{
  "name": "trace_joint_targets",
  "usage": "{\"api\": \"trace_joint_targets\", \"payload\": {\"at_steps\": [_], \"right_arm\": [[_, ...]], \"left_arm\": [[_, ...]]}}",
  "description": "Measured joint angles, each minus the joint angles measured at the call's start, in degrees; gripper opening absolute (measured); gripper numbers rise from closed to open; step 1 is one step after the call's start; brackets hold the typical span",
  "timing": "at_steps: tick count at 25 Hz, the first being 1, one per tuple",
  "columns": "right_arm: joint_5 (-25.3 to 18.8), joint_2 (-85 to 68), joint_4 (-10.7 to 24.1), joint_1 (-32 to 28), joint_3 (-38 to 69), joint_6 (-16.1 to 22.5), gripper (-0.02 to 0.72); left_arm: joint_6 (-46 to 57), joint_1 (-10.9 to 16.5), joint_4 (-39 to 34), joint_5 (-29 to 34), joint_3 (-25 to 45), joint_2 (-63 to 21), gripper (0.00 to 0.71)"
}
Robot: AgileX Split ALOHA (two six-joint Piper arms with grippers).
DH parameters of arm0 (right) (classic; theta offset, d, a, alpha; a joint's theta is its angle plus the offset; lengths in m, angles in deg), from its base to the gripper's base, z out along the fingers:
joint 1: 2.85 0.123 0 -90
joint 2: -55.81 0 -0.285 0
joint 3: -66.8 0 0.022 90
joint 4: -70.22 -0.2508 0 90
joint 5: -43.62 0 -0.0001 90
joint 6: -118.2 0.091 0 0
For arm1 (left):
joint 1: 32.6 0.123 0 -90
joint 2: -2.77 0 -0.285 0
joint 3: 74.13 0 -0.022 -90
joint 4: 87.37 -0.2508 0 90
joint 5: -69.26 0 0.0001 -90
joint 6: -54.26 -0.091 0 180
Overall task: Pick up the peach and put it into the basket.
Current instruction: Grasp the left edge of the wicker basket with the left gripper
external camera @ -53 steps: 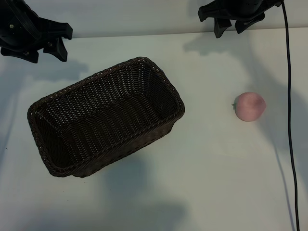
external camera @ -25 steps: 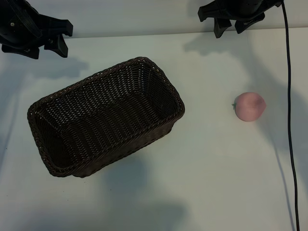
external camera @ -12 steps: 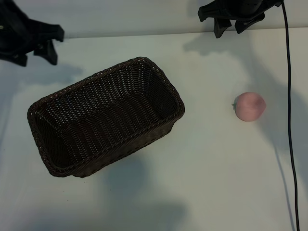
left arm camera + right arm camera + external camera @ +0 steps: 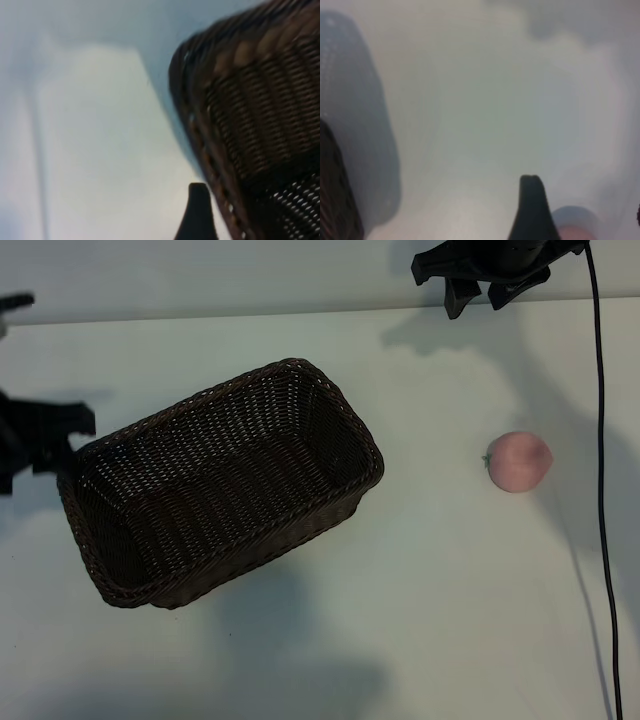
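The peach (image 4: 518, 461) lies on the white tabletop (image 4: 430, 580), on the right side of the exterior view, well apart from the basket (image 4: 215, 485). It is pink and round, with a small green spot on the side that faces the basket. Nothing touches it. In my right wrist view a pale pink edge of it (image 4: 575, 231) shows just beside one dark fingertip (image 4: 532, 207).

The basket is dark brown woven wicker, rectangular with rounded corners and a braided rim. It sits at an angle on the left half of the tabletop, one short end toward the far edge. I see nothing inside it.

My left hand (image 4: 35, 435) is at the left edge of the exterior view, just beside the basket's far-left corner; whether it touches the rim I cannot tell. Its fingers stand open and hold nothing. The left wrist view shows the basket's rim and inner wall (image 4: 240, 125) close by, with one fingertip (image 4: 197, 212) next to the rim.

My right hand (image 4: 490, 280) is at the far edge of the tabletop, beyond the peach and apart from it, fingers parted and holding nothing. A black cable (image 4: 602, 490) runs down the right side, past the peach.

No brand, label or writing is legible on any item.
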Motion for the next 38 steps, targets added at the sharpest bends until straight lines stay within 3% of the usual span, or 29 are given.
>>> {"api": "trace_joint_targets", "payload": {"at_steps": [10, 21, 30, 33, 38], "right_arm": [[0.0, 0.0, 0.0, 0.0, 0.0, -0.1, 0.493], [0.0, 0.0, -0.5, 0.0, 0.0, -1.0, 0.493], [0.0, 0.0, -0.5, 0.0, 0.0, -1.6, 0.493], [0.0, 0.0, -0.5, 0.0, 0.0, -1.6, 0.493], [0.0, 0.0, -0.5, 0.0, 0.0, -1.6, 0.493]], "left_arm": [[11.7, 0.0, -1.7, -13.5, 12.4, -0.3, 0.592], [13.2, 0.0, -0.7, -22.8, 13.0, 9.5, 0.592], [7.2, 0.0, 7.9, -26.7, 13.0, 15.4, 0.591], [5.2, 0.0, 9.5, -27.1, 13.1, 16.1, 0.553], [4.3, 0.0, 10.2, -27.4, 13.1, 16.6, 0.389]]}}
